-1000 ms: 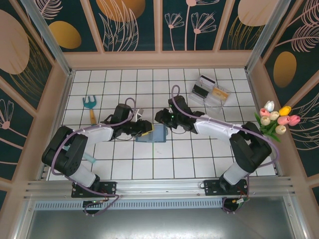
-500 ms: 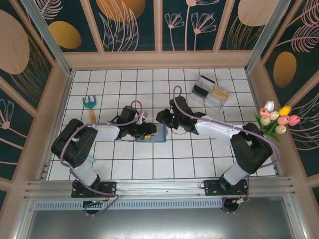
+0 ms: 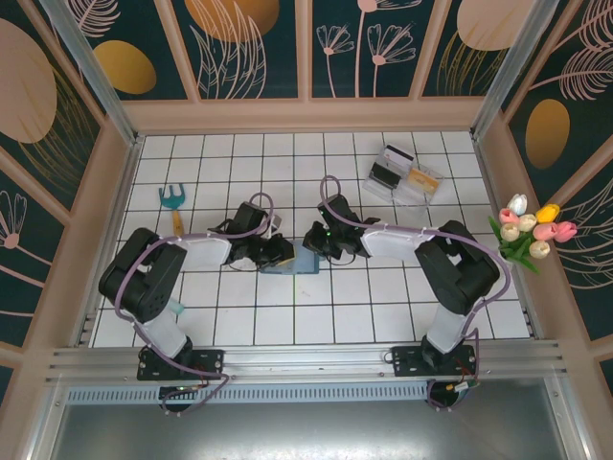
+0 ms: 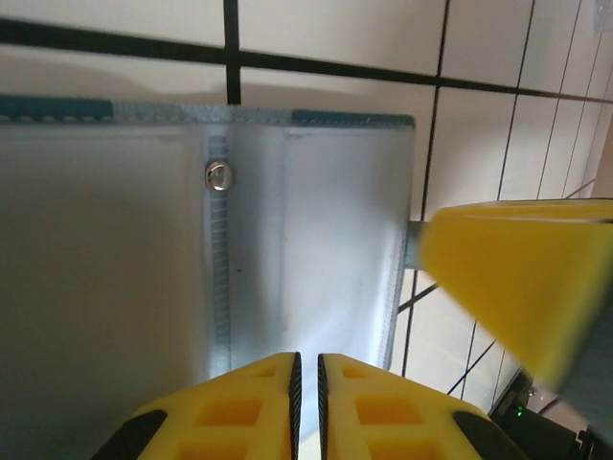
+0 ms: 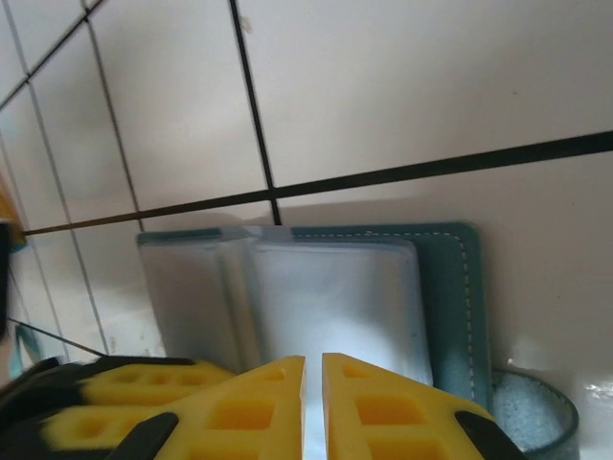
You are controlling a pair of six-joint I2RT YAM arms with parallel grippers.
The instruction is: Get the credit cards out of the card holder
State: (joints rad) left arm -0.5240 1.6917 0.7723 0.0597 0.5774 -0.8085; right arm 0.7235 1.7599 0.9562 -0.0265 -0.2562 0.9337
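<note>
1. Left claw point(image 4: 306, 366): narrow, pads down to a slit. It looks empty, just above the card holder point(image 4: 287, 240). Right claw point(image 5: 313, 369): same narrow slit, empty above the holder, with a pale pocket layer seen through the gap between the pads.
2. The holder lies open and flat on the white tiles mid-table, between the two claws, grey inner pockets facing up.
3. Cards: a pale one with a dark stripe point(image 3: 395, 154) and a yellow-orange one point(image 3: 422, 179) look to sit in the clear tray point(image 3: 402, 194) at far right, well apart from the holder. You cannot tell from here whether a pocket hides another card.
4. Risk: you have hold of nothing yet. If you lift, the holder stays on the table and nothing slides out.
5. Risk: if both claws grip the holder and pull apart, the soft holder stretches. The weaker pinch then slips off, or the holder jerks toward one side.
6. Risk: neither claw pinches the holder yet. A small twist of either wrist could drop the holder or fold it shut over the pockets.
7. Risk: the claws are crowded. The left wrist view has the right claw's yellow finger just beside the holder's right edge, so any sideways move could knock the fingers together.
</note>
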